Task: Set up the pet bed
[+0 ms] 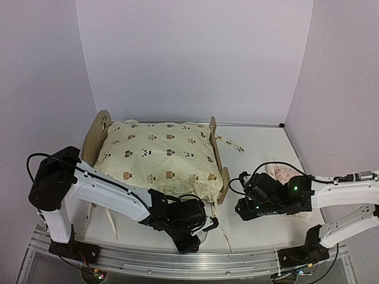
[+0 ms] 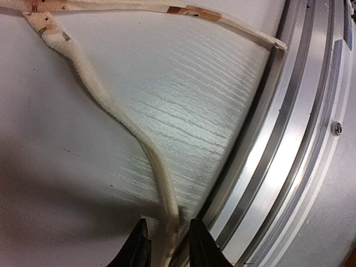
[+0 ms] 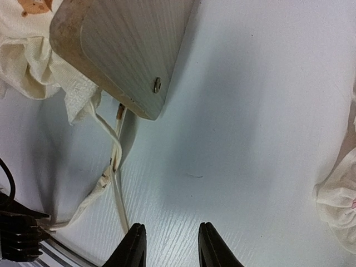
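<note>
Tabletop point(image 1: 266, 155): pet bed point(image 1: 217, 142) beyond left end effector point(image 2: 167, 240) (closing on tie point(image 2: 111, 105)), right end effector point(image 3: 169, 245) wide, empty.

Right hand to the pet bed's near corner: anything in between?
Right wrist view: bare table between the right hand and the footboard corner of the pet bed. The cushion ties trail just beside that stretch.
</note>
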